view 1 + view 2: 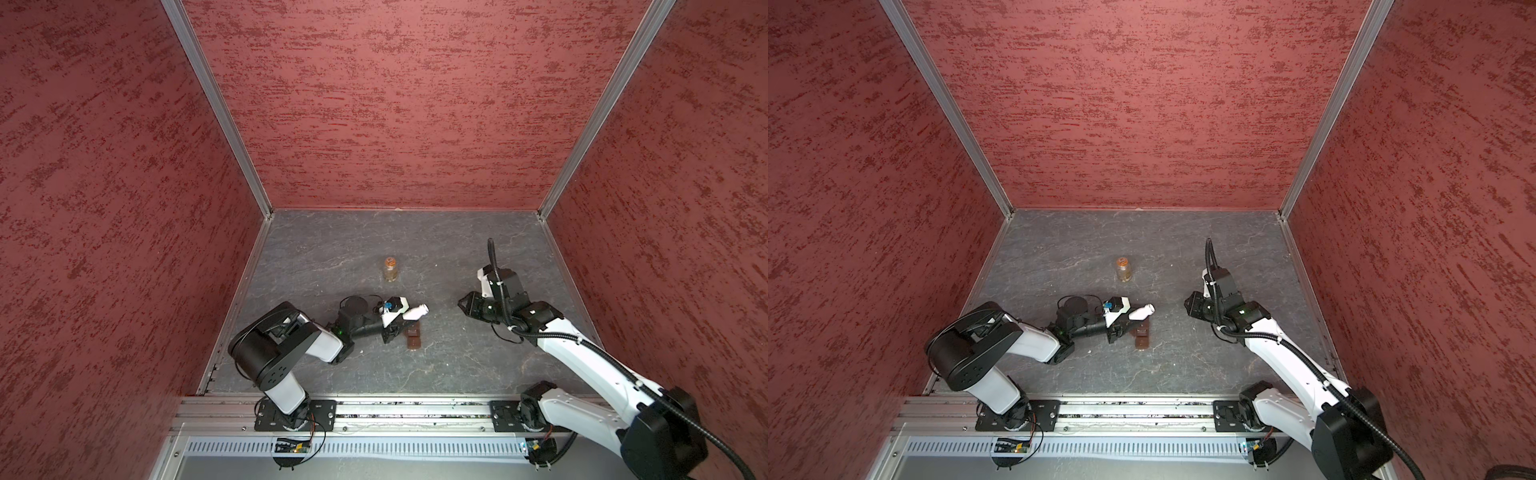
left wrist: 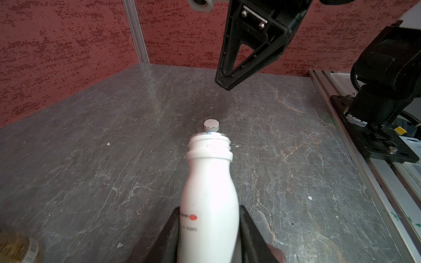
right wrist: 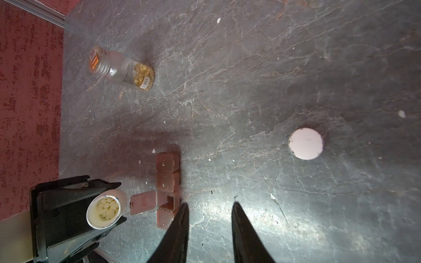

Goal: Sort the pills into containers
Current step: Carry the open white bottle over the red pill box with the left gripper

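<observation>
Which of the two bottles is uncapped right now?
The white bottle in the left gripper: mouth open, pills visible inside. The clear bottle has its orange cap on.

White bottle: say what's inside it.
Inside the white bottle, through its open mouth, pale round pills show, piled together. Its opaque wall hides how deep the pile goes.

1 white btl (image 2: pixel 209 182), 1 clear btl (image 3: pixel 123 68), 1 loose cap (image 3: pixel 306 143), 1 brown pill box (image 3: pixel 165 182).
</observation>
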### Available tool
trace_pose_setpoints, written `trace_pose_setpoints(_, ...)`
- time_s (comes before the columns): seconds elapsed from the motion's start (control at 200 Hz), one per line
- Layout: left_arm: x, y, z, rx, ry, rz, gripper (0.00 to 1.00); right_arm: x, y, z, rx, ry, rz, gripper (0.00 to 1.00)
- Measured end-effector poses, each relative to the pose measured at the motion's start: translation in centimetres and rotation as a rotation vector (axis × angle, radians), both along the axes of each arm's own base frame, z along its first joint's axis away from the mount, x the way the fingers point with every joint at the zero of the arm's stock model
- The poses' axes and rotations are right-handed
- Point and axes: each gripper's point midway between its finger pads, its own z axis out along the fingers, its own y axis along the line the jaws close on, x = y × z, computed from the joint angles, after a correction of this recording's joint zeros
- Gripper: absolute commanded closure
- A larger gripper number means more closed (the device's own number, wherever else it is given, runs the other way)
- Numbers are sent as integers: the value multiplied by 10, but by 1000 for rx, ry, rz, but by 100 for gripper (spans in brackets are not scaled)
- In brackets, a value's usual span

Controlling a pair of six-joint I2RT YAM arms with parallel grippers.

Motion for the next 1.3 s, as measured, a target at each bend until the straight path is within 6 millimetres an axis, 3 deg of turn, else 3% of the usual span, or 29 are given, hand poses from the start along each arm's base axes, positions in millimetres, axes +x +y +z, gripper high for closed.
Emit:
trace_pose_setpoints(0.16,0,-1,1,13,3,-7,100,0,0,0,0,1,1,67)
trace_pose_setpoints(0.476,-8,4,23,50,-42,-30,100,-1,1,1,6,-2,6,68)
trace_pose_setpoints(1.107,-18,18,-18,129,66,-34,100,-1,5,-6,0,23,30,68)
trace_pose_setpoints(1.302,-17,19,-19,131,67,-30,100,-1,5,-4,3,18,31,68)
